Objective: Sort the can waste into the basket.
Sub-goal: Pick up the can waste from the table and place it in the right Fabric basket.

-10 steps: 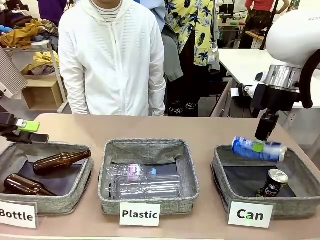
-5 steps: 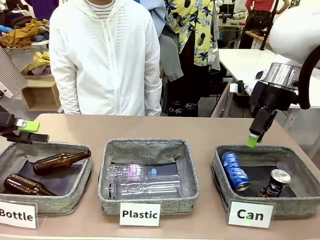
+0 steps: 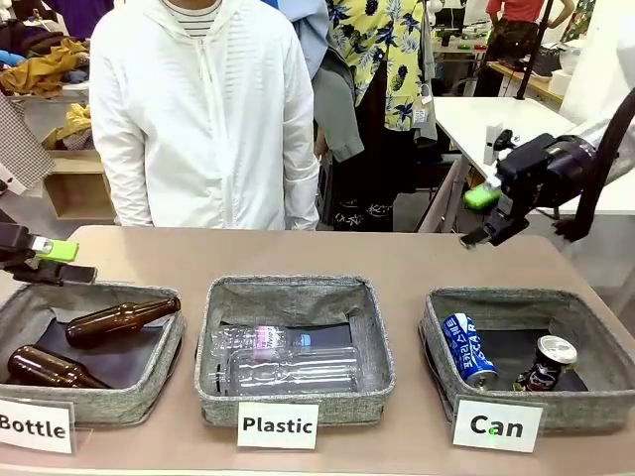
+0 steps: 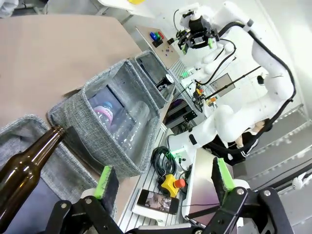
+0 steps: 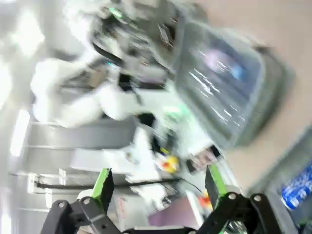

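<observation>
Front view: the shallow grey fabric basket [image 3: 526,342] behind the white "Can" card [image 3: 496,424] stands at the right end of the brown tabletop [image 3: 397,258]. Inside it lie both drink cans. The blue and white printed can [image 3: 467,347] lies on its side against the basket's left wall, and the black can with a silver top [image 3: 545,363] leans tilted just beside it, toward the near wall. The two look close together; whether they touch cannot be told.

The right hand [image 3: 485,214] hangs in the air above the tabletop behind that basket, tipped over toward the left, its green-padded fingers spread and holding nothing. The right wrist view is smeared, yet it shows the same fingers [image 5: 104,184] wide apart with nothing between them, and a patch of the blue can's print at the lower right corner.

The left hand [image 3: 55,261] rests at the far left edge, above the back rim of the grey basket carded "Bottle" [image 3: 99,397], which holds two brown glass bottles [image 3: 121,319]. Its fingers [image 4: 107,181] stand wide apart and empty in the left wrist view. The middle grey basket carded "Plastic" [image 3: 298,392] holds clear plastic bottles [image 3: 288,367]. A person in a white zipped jacket [image 3: 203,119] stands at the far side.
</observation>
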Robot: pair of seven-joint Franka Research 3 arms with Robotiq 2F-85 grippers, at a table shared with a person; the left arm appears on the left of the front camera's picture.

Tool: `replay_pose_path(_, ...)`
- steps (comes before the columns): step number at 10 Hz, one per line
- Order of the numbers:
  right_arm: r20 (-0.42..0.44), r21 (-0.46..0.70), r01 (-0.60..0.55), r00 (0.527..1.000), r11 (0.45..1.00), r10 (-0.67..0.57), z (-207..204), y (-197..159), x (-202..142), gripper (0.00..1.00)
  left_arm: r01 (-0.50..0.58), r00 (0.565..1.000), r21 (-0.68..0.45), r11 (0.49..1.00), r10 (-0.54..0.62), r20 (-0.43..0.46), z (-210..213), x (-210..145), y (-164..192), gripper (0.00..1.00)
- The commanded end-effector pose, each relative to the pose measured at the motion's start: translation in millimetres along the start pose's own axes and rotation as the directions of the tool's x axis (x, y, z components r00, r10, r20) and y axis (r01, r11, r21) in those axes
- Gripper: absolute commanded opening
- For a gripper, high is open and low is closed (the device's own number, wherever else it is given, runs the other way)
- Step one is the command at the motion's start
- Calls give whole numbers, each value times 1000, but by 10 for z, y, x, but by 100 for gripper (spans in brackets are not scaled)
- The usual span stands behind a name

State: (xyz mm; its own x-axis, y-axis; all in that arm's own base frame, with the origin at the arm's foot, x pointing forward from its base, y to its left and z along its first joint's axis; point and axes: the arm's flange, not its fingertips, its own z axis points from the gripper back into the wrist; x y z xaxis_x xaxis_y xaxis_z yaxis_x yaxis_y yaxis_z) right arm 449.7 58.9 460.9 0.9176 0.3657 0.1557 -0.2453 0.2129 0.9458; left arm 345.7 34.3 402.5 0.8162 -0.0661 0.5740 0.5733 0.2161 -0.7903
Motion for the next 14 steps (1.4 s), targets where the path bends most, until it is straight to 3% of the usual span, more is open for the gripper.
replay_pose_path(1, 268, 254, -174, 958, 952, 104, -165, -331, -57, 100, 8, 1000, -7, 1000, -8, -8, 36, -19, -23, 100)
replay_pose_path(2, 188, 100, -222, 961, 970, 201, -209, -406, -35, 100, 8, 1000, -7, 1000, -8, -8, 36, -19, -23, 100)
replay_pose_path(3, 192, 37, -198, 963, 980, 187, -236, -393, 60, 100, 8, 1000, -7, 1000, -8, -8, 36, -19, -23, 100)
replay_pose_path(4, 172, 164, -90, 983, 982, 61, -64, -342, -27, 100, 8, 1000, -7, 1000, -8, -8, 36, -19, -23, 100)
replay_pose_path(14, 172, 164, -90, 983, 982, 61, -64, -342, -27, 100, 8, 1000, -7, 1000, -8, -8, 36, -19, -23, 100)
